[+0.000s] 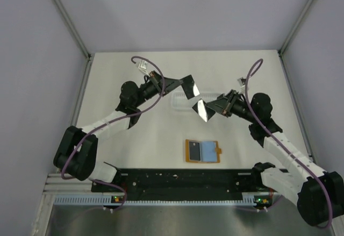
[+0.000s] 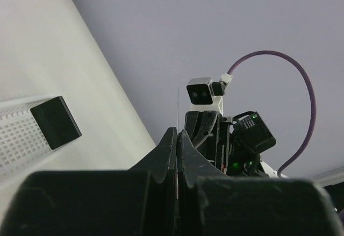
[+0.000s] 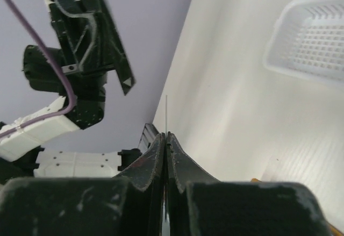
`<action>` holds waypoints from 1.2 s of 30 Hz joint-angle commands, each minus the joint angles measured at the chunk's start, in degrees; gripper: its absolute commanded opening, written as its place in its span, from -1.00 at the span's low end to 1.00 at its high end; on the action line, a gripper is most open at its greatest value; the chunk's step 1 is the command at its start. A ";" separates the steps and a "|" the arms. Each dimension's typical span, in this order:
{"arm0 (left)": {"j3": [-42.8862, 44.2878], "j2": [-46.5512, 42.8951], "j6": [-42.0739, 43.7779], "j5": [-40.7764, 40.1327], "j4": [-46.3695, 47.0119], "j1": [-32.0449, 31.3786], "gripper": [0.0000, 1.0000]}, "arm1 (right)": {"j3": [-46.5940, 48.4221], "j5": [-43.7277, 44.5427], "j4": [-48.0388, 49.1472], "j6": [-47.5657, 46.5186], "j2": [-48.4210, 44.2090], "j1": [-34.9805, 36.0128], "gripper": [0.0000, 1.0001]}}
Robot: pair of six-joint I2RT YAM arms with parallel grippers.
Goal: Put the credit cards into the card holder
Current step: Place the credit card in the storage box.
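The orange card holder (image 1: 202, 151) lies open on the table in front of the arms, its pale blue-grey inside facing up. My left gripper (image 1: 180, 83) is shut on a dark credit card (image 1: 188, 87) and holds it in the air. My right gripper (image 1: 213, 106) is shut on a second dark card (image 1: 202, 109), close below and to the right of the first. In the left wrist view the jaws (image 2: 178, 134) pinch the card edge-on (image 2: 178, 109). In the right wrist view the jaws (image 3: 166, 135) pinch the other card edge-on (image 3: 166, 115).
A long white slotted tray (image 1: 176, 102) lies behind the held cards; it also shows in the left wrist view (image 2: 16, 134) with another dark card (image 2: 55, 122) standing in it, and in the right wrist view (image 3: 317, 37). A black rail (image 1: 177, 179) runs along the near edge.
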 commanded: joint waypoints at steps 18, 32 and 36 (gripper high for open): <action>-5.58 -5.47 8.42 -0.69 -6.97 1.22 -1.00 | 23.44 46.43 -33.70 -27.49 18.46 -0.56 -1.00; -6.46 -4.77 8.15 0.28 -6.27 1.39 -1.00 | 27.22 49.60 -31.06 -31.97 30.42 -0.56 -1.00; -6.37 -4.59 8.24 0.46 -6.09 1.39 -1.00 | 28.27 50.04 -30.97 -33.29 32.27 -0.56 -1.00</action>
